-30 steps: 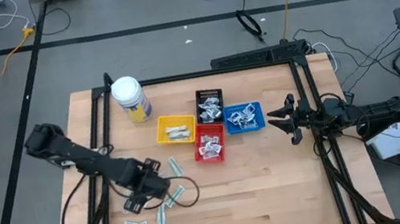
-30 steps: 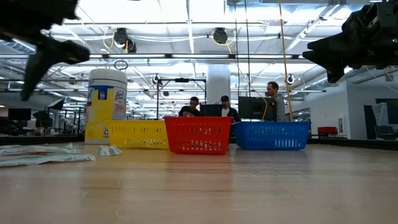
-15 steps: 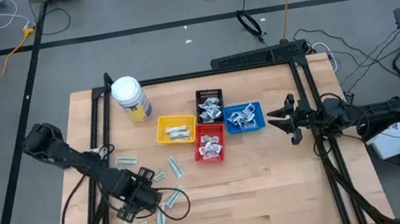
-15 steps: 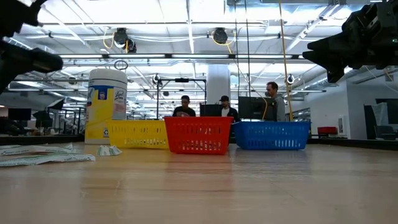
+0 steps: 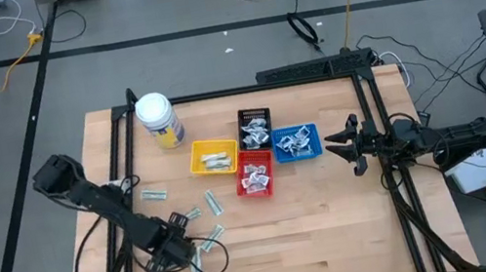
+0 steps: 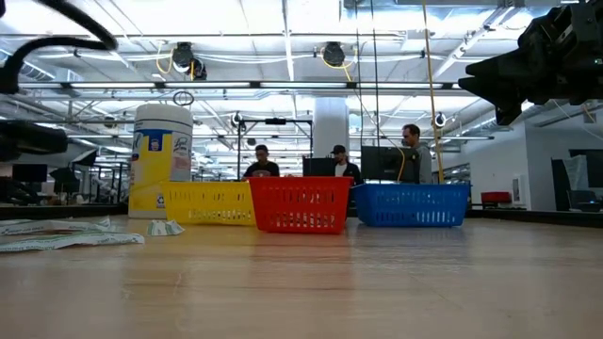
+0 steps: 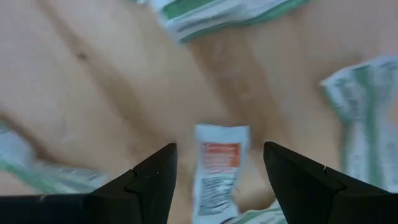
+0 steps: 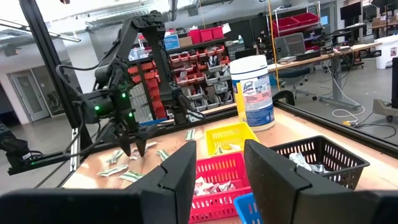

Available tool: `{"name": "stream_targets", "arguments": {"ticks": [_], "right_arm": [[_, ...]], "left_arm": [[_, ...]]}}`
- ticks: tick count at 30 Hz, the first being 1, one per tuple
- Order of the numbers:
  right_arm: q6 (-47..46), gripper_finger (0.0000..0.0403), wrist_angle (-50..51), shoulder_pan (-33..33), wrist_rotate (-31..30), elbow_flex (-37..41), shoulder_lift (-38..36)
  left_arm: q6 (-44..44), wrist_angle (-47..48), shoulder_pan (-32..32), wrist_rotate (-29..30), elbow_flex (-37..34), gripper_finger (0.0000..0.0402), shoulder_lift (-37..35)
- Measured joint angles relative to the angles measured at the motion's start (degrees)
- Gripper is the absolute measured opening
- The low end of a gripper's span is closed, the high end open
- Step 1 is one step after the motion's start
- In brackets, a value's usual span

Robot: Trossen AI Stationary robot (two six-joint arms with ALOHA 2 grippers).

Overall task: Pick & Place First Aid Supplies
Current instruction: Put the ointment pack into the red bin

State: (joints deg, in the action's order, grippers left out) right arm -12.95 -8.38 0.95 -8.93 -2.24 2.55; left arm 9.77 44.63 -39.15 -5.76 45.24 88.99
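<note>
The left gripper (image 5: 172,256) covers some packets (image 5: 204,245) at the high view's lower left; in the blurred wrist view, a red-marked slip (image 7: 217,171) is perhaps partly cut off.

Both arms are built of dark, near-black links joined by rounded, bulky joint housings, and a thin black cable loops out beside the left arm's pincer (image 5: 172,254). The right pincer (image 5: 352,145) ends in two slim black fingers spread into a fork, matt and wedge-shaped with flat faces. Small green lights glow on the left arm's wrist housing.
</note>
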Motion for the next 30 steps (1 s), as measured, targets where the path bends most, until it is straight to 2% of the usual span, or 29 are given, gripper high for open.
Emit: {"name": "stream_targets", "arguments": {"ticks": [4,7,14,21,30], "right_arm": [[0.0,0.0130,0.0,0.0,0.0,0.0,0.0],[0.0,0.0130,0.0,0.0,0.0,0.0,0.0],[0.0,0.0130,0.0,0.0,0.0,0.0,0.0],[0.0,0.0130,0.0,0.0,0.0,0.0,0.0],[0.0,0.0130,0.0,0.0,0.0,0.0,0.0]], "left_arm": [[-0.8,-0.1,0.0,0.3,0.0,0.0245,0.8],[-2.2,-0.4,0.1,-0.8,0.0,0.0227,0.9],[-1.8,-1.0,0.1,2.7,-0.1,0.0117,0.9],[-1.9,-1.3,0.1,3.0,-0.1,0.0011,0.7],[-0.7,5.3,3.0,2.3,2.5,0.0005,-5.2]]}}
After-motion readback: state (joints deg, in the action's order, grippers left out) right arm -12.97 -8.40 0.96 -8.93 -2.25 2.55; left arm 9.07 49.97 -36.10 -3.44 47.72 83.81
